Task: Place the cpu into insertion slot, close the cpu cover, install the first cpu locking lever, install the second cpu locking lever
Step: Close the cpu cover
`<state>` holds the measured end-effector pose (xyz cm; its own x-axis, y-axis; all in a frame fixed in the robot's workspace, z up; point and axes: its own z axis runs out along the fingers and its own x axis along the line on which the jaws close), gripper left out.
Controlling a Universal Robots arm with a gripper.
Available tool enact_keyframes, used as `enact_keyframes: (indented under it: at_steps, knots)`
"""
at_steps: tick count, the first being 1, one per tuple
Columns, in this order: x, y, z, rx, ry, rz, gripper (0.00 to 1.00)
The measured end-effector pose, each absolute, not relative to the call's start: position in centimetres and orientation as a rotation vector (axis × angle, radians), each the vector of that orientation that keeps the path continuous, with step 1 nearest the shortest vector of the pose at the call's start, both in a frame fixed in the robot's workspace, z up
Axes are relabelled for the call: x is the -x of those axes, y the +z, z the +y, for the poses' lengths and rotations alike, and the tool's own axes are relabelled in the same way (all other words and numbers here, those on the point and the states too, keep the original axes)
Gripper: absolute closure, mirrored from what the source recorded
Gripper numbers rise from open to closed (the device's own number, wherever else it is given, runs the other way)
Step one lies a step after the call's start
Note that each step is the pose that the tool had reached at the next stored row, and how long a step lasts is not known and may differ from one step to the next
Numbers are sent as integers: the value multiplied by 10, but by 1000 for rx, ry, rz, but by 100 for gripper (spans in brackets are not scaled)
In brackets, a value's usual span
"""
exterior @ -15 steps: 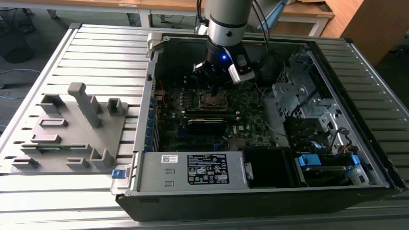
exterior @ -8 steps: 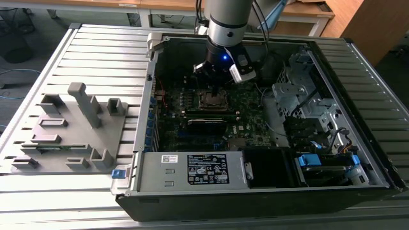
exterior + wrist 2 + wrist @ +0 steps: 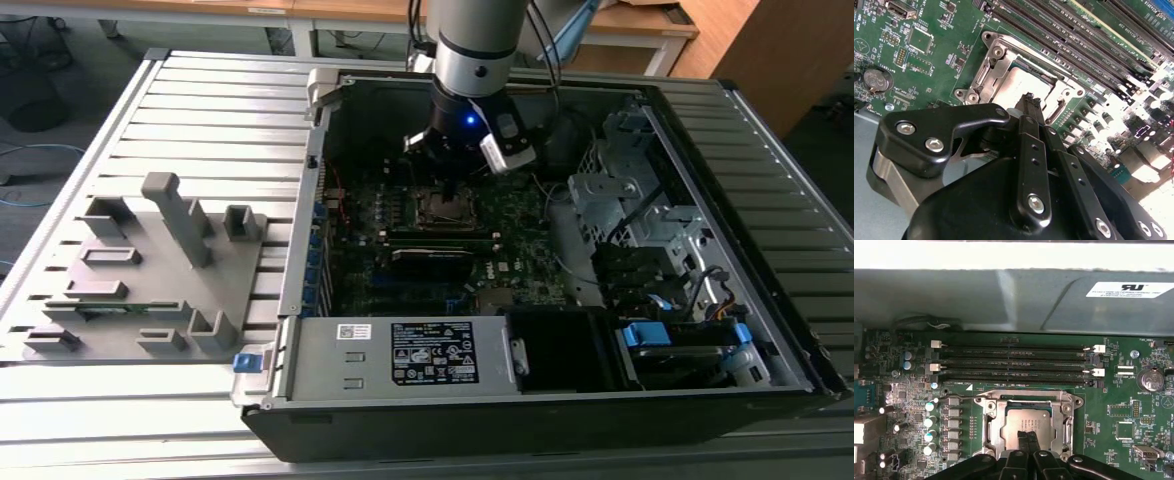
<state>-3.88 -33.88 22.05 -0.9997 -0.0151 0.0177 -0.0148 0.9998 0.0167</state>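
Clad silver-grey along the arm (image 3: 474,45), lit blue at its 6 o'clock end; matte black at the gripper (image 3: 1029,100), studded with silver screws, drilled with small holes along the fingers (image 3: 1030,150).

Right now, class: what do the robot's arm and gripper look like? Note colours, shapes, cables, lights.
The silver-grey cylindrical arm ends in a black wrist section with a small blue light and pale blocks at its sides; dark cables run beside it. The matte black gripper has flat link bars with silver screws and small holes, tapering to two slim fingers.
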Motion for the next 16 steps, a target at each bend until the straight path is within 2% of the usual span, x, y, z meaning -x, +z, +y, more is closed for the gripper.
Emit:
enact_keyframes:
  at_steps: [16]
  knots:
    - [41, 217, -339, -67, -23, -3144, 89]
